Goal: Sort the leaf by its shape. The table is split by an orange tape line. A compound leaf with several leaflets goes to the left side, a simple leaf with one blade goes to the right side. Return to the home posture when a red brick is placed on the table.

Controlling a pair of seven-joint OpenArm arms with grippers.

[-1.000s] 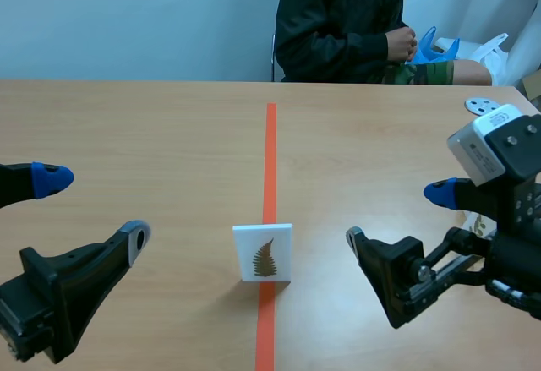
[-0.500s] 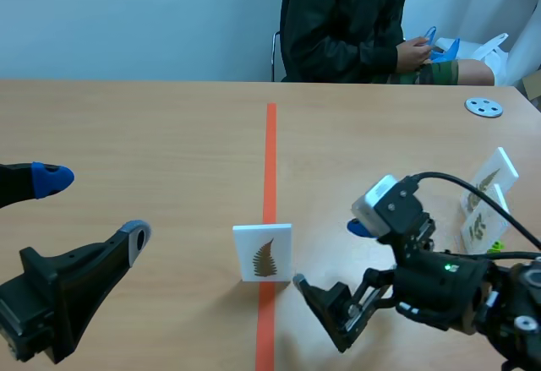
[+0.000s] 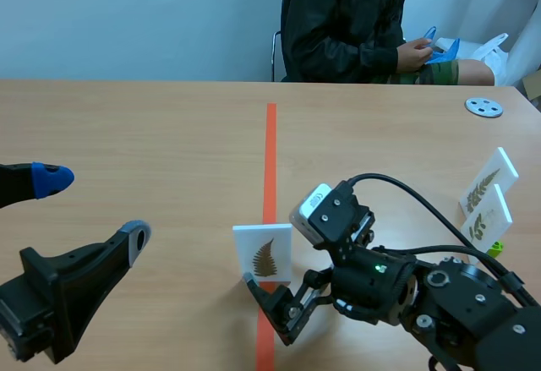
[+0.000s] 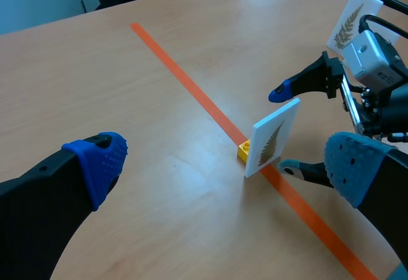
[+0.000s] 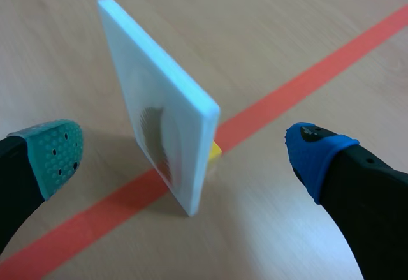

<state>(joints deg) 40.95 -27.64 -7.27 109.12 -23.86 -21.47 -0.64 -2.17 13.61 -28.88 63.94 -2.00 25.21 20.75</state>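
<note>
A white card point(image 3: 263, 253) printed with a fern-like compound leaf stands upright on a small yellow brick point(image 4: 244, 150), right on the orange tape line point(image 3: 270, 151). My right gripper point(image 3: 272, 261) is open and straddles the card. In the right wrist view the card point(image 5: 159, 101) stands between the grey-green pad point(image 5: 54, 152) and the blue pad point(image 5: 315, 149), touching neither. My left gripper point(image 3: 93, 206) is open and holds nothing, low at the near left, well clear of the card point(image 4: 275, 138).
Two more leaf cards point(image 3: 489, 181) point(image 3: 489, 215) stand near the right edge, with a small green piece point(image 3: 497, 248) beside them. A grey disc point(image 3: 483, 106) lies at the far right. A person point(image 3: 347, 24) sits across the table.
My right arm has swung left and down from the right side to the card, and its fingers now stand on either side of it. The left arm and the card have not moved.
</note>
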